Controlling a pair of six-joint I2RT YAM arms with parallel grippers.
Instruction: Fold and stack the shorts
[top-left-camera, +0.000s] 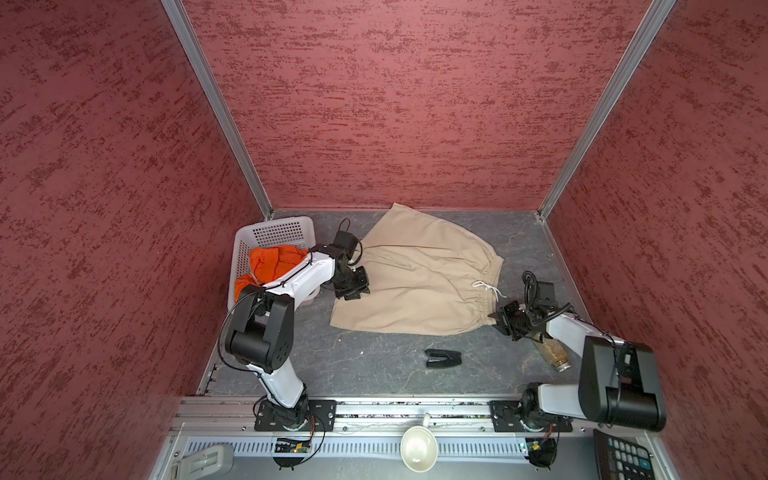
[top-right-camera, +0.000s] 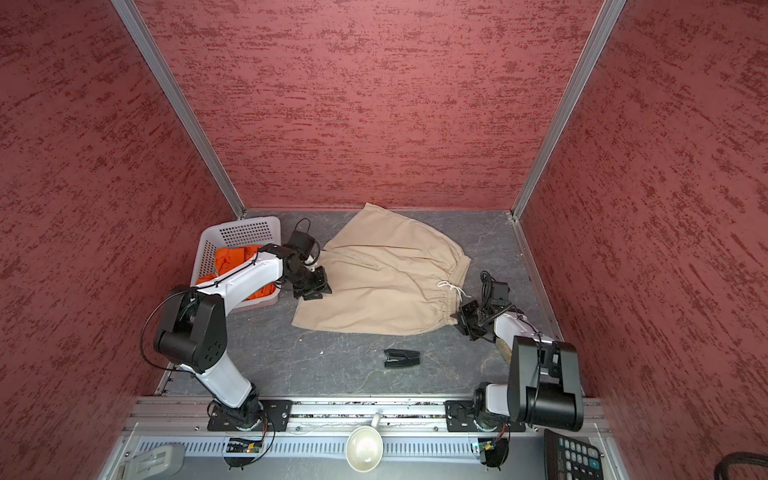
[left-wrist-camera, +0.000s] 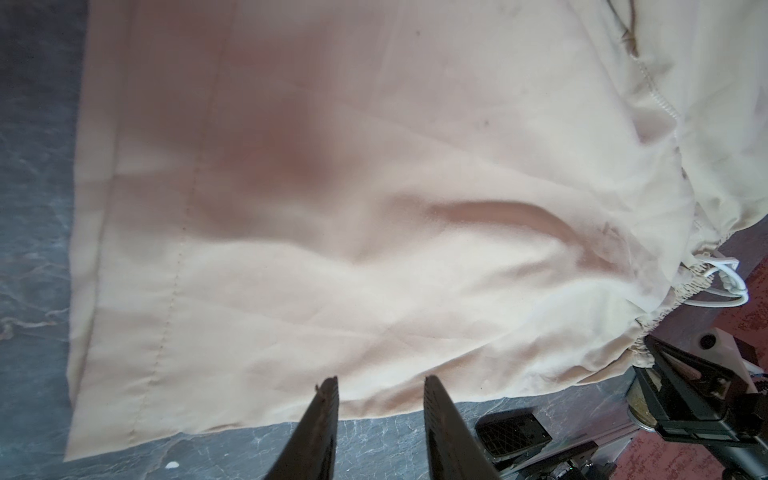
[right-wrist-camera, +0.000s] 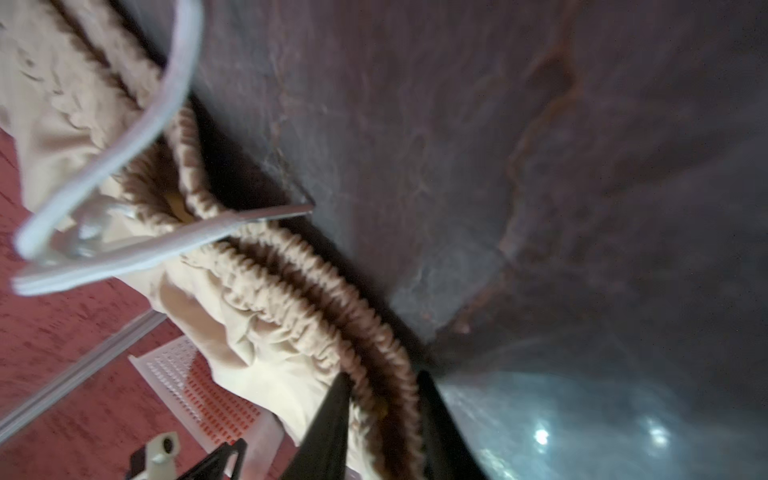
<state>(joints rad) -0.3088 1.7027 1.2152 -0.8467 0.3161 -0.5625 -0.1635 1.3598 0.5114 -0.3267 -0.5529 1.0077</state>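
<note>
Red-walled lab booth (top-left-camera: 395, 104), rail-mounted arms (top-left-camera: 299, 278)

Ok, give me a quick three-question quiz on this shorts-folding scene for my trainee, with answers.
1. True or false: the orange shorts sit in the white basket.
2. Where on the beige shorts is the right gripper clamped: A hem, B waistband, C drawstring?
3. Which gripper has open jaws with nothing between them?
Key: 1 true; 2 B; 3 the left gripper.

left gripper (left-wrist-camera: 380, 381) agape, right gripper (right-wrist-camera: 383, 377) clamped.
</note>
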